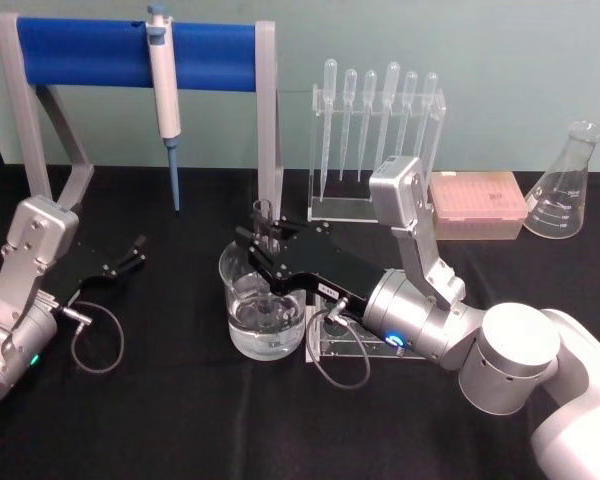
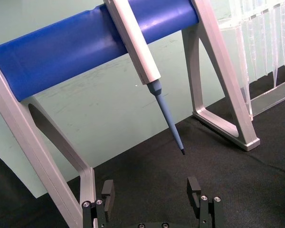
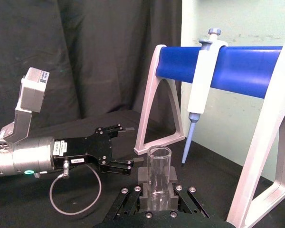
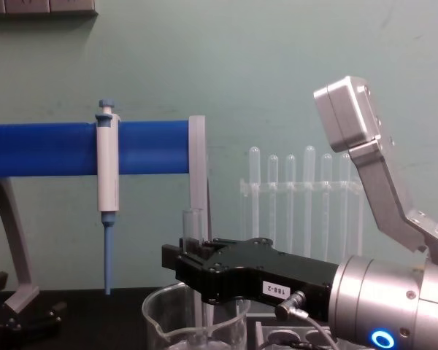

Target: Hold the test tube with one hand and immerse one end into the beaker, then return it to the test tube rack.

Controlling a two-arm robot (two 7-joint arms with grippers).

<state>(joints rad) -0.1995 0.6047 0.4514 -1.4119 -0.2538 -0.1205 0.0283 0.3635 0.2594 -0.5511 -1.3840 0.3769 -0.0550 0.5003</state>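
The test tube point(image 1: 263, 213) stands upright with my right gripper point(image 1: 262, 238) shut on its upper part, directly over the beaker point(image 1: 264, 312), which holds water. In the chest view the test tube point(image 4: 193, 227) runs down past the rim of the beaker point(image 4: 160, 321); I cannot tell whether its lower end touches the water. In the right wrist view the test tube point(image 3: 159, 176) sits clamped between the black fingers point(image 3: 143, 177). My left gripper point(image 1: 130, 255) rests open on the table to the left, nothing between its fingers point(image 2: 107, 192).
A white-and-blue pipettor point(image 1: 165, 95) hangs from the blue-barred stand point(image 1: 80, 55) behind the beaker. A rack of plastic pipettes point(image 1: 375, 140), a pink tip box point(image 1: 477, 203) and a conical flask point(image 1: 568, 185) stand at the back right. A clear stand point(image 1: 340, 347) lies under my right wrist.
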